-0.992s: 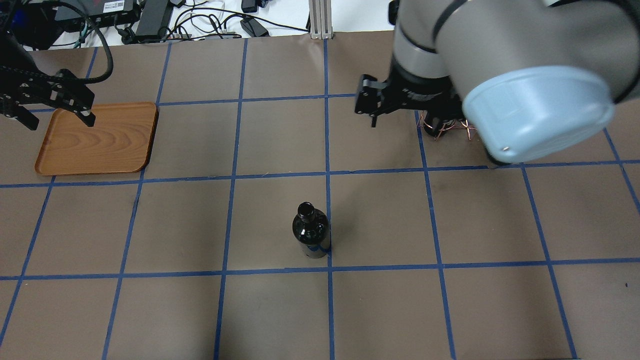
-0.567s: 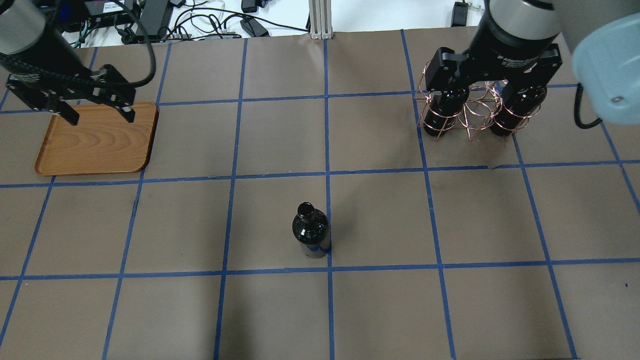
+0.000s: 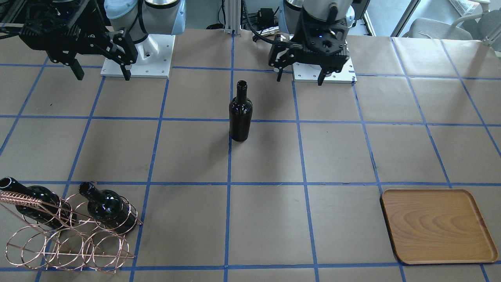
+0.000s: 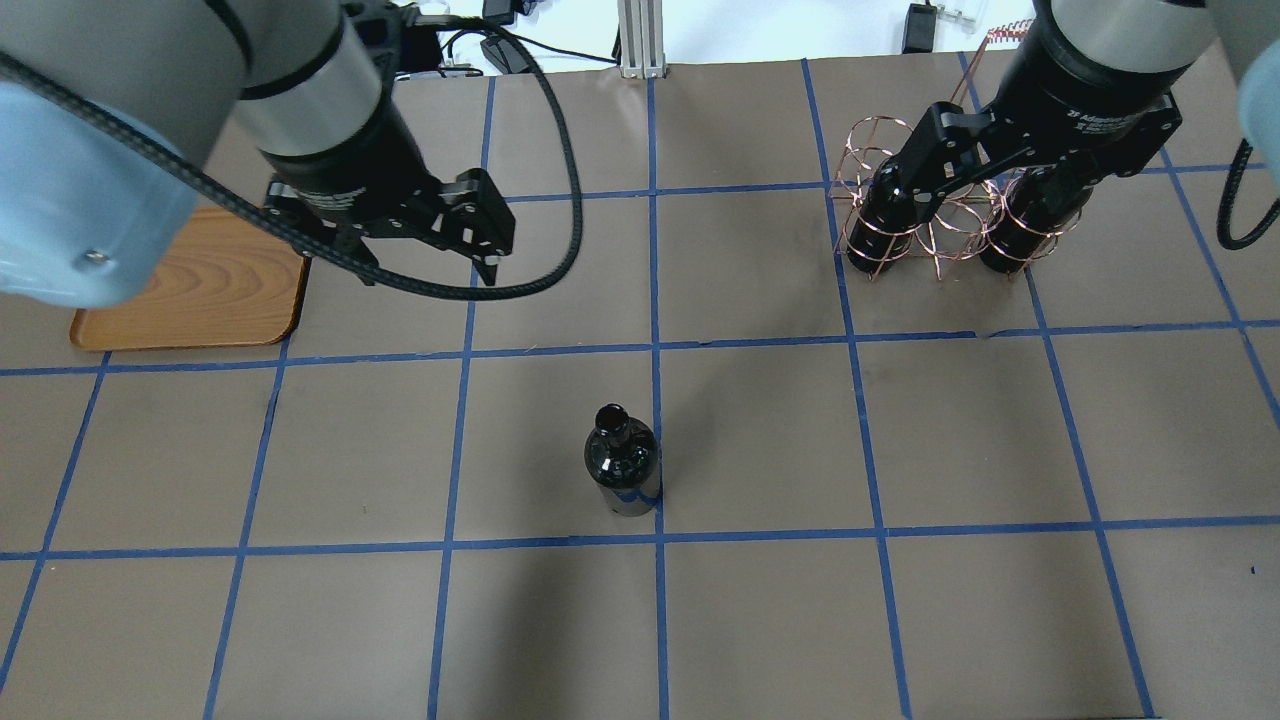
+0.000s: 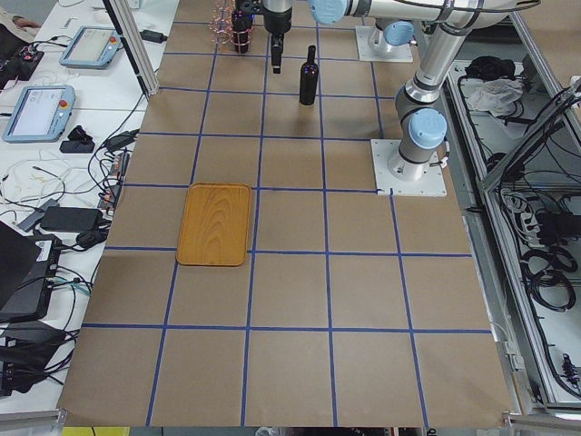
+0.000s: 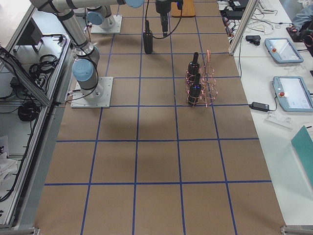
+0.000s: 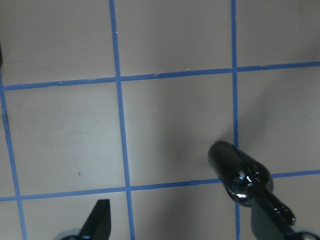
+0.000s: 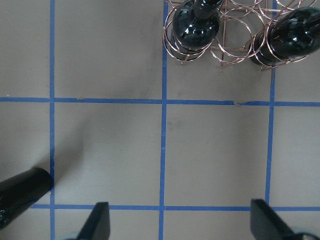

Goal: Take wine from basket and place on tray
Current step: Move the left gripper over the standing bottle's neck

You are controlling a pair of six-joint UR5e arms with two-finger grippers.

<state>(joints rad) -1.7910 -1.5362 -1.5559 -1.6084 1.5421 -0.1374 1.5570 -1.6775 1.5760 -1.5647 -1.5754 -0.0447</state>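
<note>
Jaws of the left gripper (image 3: 299, 78) stand wide apart, empty; the wine (image 3: 240, 117) stands upright below it, toward the right gripper (image 3: 102, 74) (also spread, empty). Beyond that one, the basket (image 3: 66, 250) holds 2 bottles (image 3: 105, 207); the tray (image 3: 436, 225) lies well apart.

Open table (image 3: 274, 156) was left all round the upright wine (image 3: 240, 115). The racked bottles (image 3: 105, 207) were hemmed by basket (image 3: 70, 246) rings, necks left exposed. The tray (image 3: 438, 227) surface was unobstructed.

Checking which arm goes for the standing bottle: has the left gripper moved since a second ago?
Yes. The left gripper has shifted right, off the tray, toward the standing bottle.
</note>
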